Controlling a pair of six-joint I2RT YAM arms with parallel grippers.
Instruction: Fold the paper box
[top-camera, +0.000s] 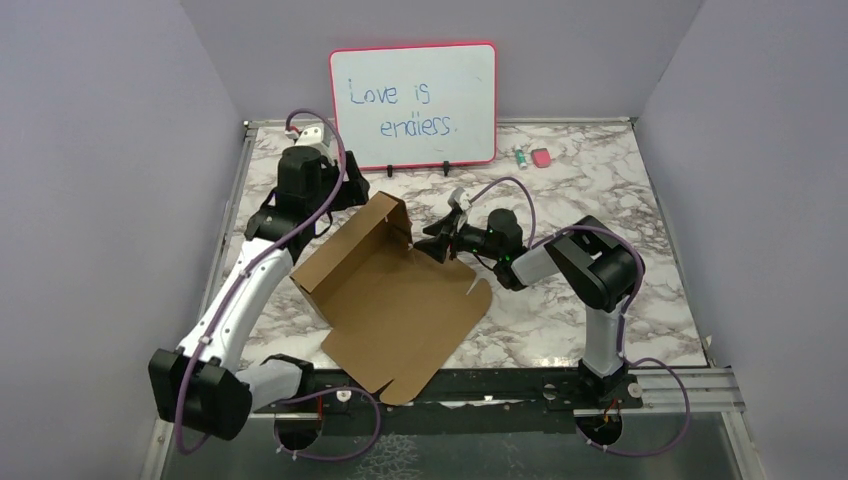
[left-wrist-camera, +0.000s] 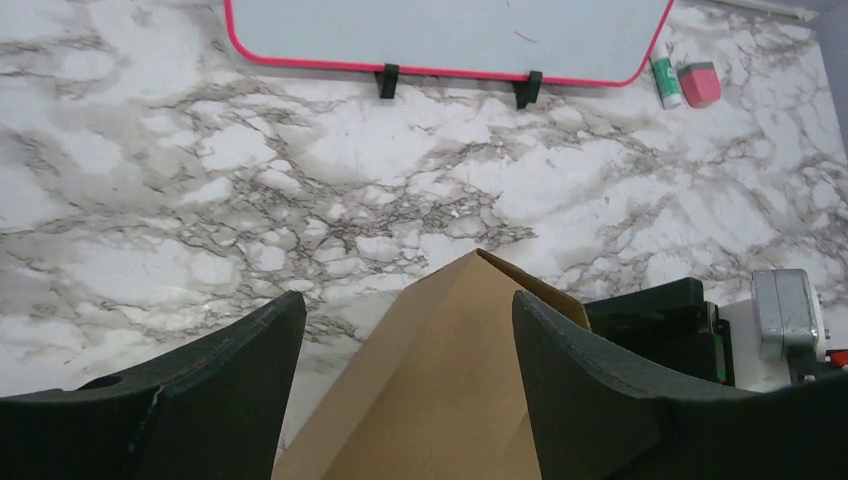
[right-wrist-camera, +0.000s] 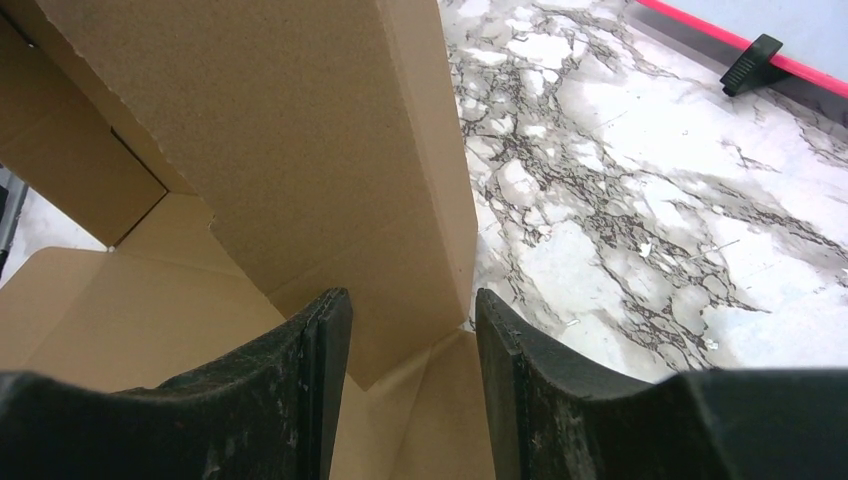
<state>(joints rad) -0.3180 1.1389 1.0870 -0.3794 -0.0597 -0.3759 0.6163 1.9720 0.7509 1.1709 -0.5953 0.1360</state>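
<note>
1. Top external view: the paper box (top-camera: 395, 320) lies partly opened on the tabletop (top-camera: 600, 200) between the two arms. It is turned cornerwise, with one corner towards the arm bases. Its base is flat, and the walls along its far-left side are raised.
2. Top external view: the upright panel (top-camera: 388, 222) stands at the far corner of the box. The left arm reaches it from the left and the right arm from the right, but the right is much nearer.
3. Left wrist view: the left fingers (left-wrist-camera: 200, 410) are spread wide. The peaked top of the cardboard rises in the gap, close to the right-hand finger, and is not pinched.
4. Right wrist view: the right fingers (right-wrist-camera: 300, 400) are parted and straddle the lower free corner of the panel. Neither pad visibly presses on it.
5. Judgement: the coming move turns on this panel. It lies directly ahead of and between the right fingers, with its long edge running away from them, so a small closure should seize it for folding inward.
</note>
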